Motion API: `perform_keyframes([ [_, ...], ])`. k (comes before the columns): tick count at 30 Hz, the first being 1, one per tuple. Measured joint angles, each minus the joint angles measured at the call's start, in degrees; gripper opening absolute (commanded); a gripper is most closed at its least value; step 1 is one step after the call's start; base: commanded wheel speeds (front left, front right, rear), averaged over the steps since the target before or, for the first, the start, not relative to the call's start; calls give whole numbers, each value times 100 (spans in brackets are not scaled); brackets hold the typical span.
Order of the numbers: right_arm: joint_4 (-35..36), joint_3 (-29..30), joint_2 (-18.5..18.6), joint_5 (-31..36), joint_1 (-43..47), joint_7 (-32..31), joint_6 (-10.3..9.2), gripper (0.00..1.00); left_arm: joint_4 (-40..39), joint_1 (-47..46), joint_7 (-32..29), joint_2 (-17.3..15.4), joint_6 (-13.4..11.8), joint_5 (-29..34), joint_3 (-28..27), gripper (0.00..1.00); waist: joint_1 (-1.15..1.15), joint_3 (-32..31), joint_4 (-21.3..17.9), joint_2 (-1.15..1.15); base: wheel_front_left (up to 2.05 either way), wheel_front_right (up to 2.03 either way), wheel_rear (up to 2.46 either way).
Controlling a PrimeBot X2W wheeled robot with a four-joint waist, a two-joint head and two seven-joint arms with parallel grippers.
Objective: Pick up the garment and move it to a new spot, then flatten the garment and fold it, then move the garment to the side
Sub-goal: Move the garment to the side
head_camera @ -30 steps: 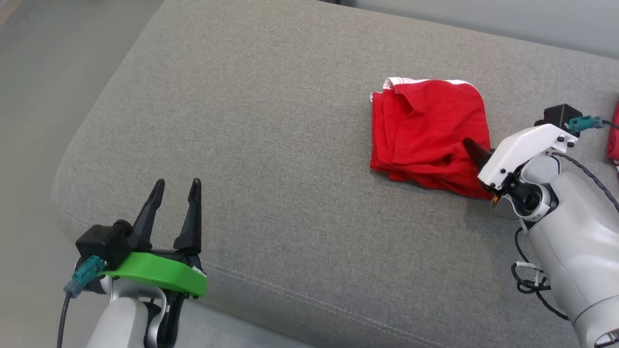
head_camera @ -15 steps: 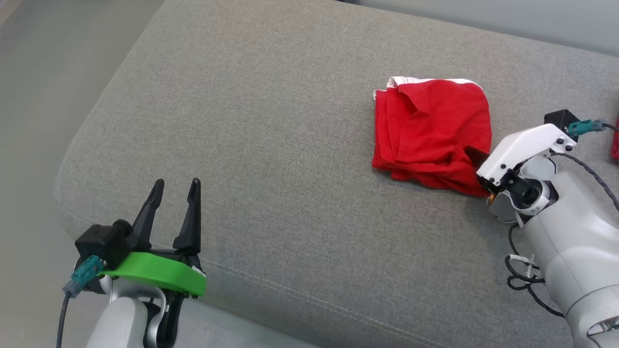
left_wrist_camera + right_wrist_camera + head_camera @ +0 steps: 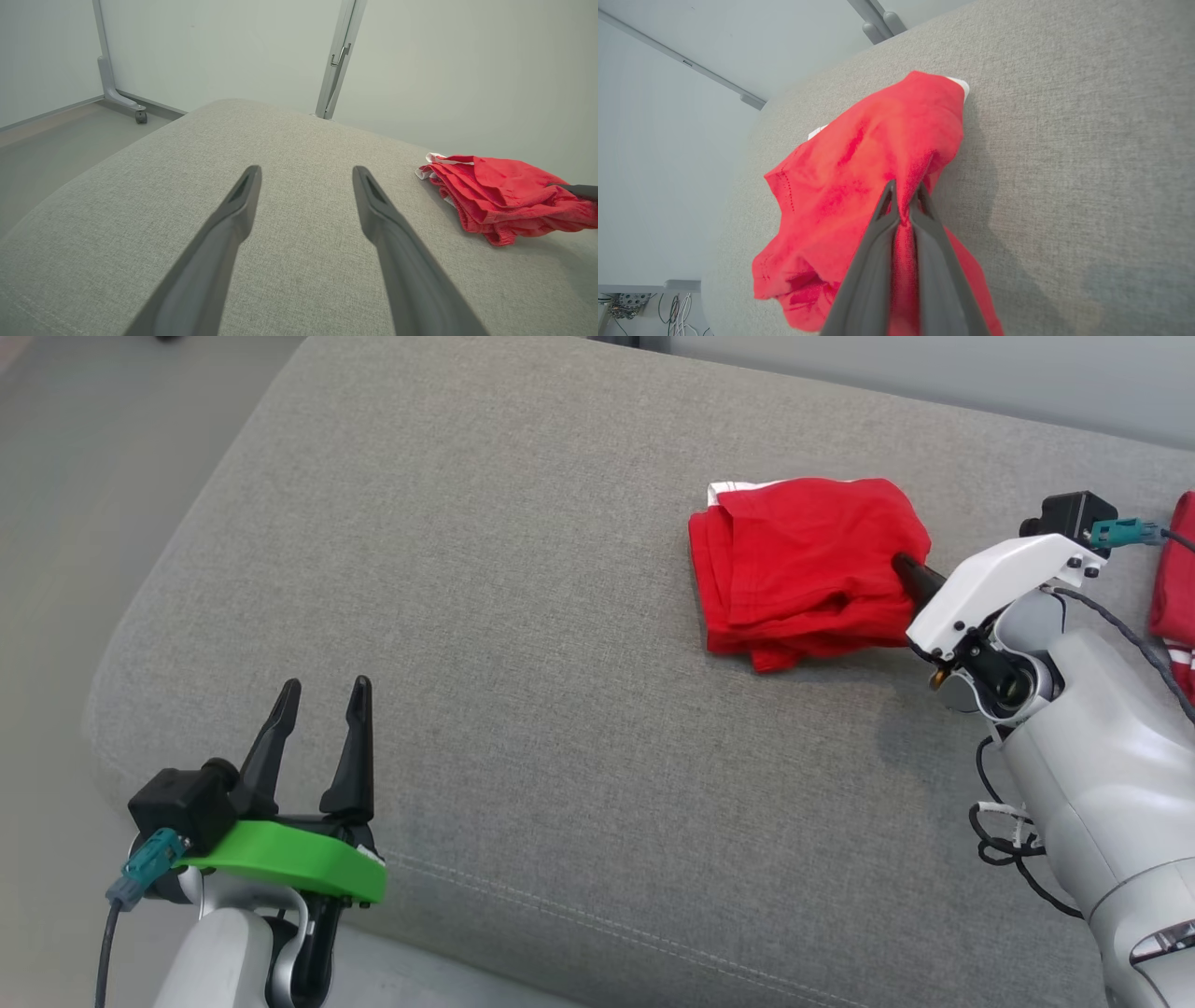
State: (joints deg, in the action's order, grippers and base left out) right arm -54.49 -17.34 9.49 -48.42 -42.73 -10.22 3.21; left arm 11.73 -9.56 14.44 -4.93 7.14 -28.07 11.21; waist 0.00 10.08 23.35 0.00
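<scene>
Step in hand, by the look of it: moving the folded garment to the side, the last part of the job. Shut tight with the right claw [image 3: 905,187] on a fold of the red garment [image 3: 808,565]. Folded into a flat, layered packet just past the tip of that claw, down on the grey cushion [image 3: 523,616], and seemingly tugged up a bit right at the pinch. Wide open with the left claw [image 3: 324,686], holding nothing, well away from the packet, with plenty of bare cushion ahead of it. Off to the outer side of the right claw, another red cloth [image 3: 1178,579], not touched.

Next, most likely: draw the packet a little further out along the cushion, away from the left claw, then let go. Go slow, with only a thin fold pinched and easy to lose. Already flattened and folded.
</scene>
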Motion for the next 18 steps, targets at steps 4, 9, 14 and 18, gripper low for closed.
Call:
perform_keyframes([
  [4, -26, -94, 54, 99, -13, 147, 108, 0, 0, 1, 0, -16, 0, 1, -27, 100, 0, -60, -119, 0, 0, 0, 0],
  [9, -66, -189, 153, 221, -18, 271, 192, 0, -5, 12, 0, -64, 0, 1, -49, 100, 0, -132, -325, 0, 0, 0, 0],
  [14, -58, -278, 292, 299, -86, 386, 265, 0, -30, 20, 0, -119, 0, 9, -59, 100, 0, -186, -581, 0, 0, 0, 0],
  [18, 1, -312, 436, 353, -297, 447, 302, 0, -82, 30, 0, -126, 0, 9, -59, 100, 0, -211, -803, 0, 0, 0, 0],
])
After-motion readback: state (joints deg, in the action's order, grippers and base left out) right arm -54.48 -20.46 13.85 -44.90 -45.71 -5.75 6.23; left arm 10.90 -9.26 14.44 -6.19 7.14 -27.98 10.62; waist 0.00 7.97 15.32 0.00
